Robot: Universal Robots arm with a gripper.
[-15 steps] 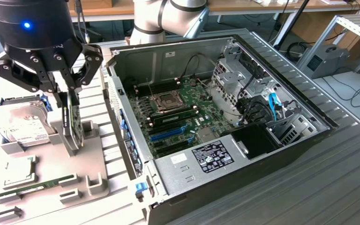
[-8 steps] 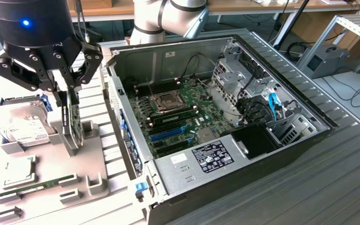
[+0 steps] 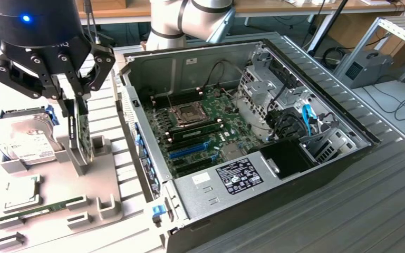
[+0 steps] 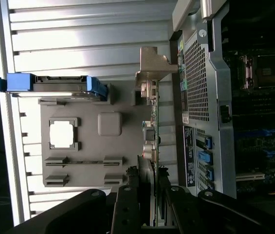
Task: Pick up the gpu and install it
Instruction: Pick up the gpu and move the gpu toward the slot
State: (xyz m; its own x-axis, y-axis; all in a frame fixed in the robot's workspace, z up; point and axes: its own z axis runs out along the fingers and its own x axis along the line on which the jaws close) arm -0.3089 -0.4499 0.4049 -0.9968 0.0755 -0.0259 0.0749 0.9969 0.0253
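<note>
The gpu stands on edge, upright, in a grey stand on the parts holder, at the exterior view's left. My gripper comes down from above and is shut on the card's top edge, one finger on each face. I cannot tell whether its lower edge has left the stand's slot. The wrist view looks along the gpu edge-on, with its silver bracket at the far end and my gripper clasping the near end. The open computer case lies beside the holder, its motherboard with blue slots exposed.
On the holder lie a hard drive with blue rails, a processor and a green memory stick. The case wall rises between holder and motherboard. Cables and a drive cage fill the case's far side.
</note>
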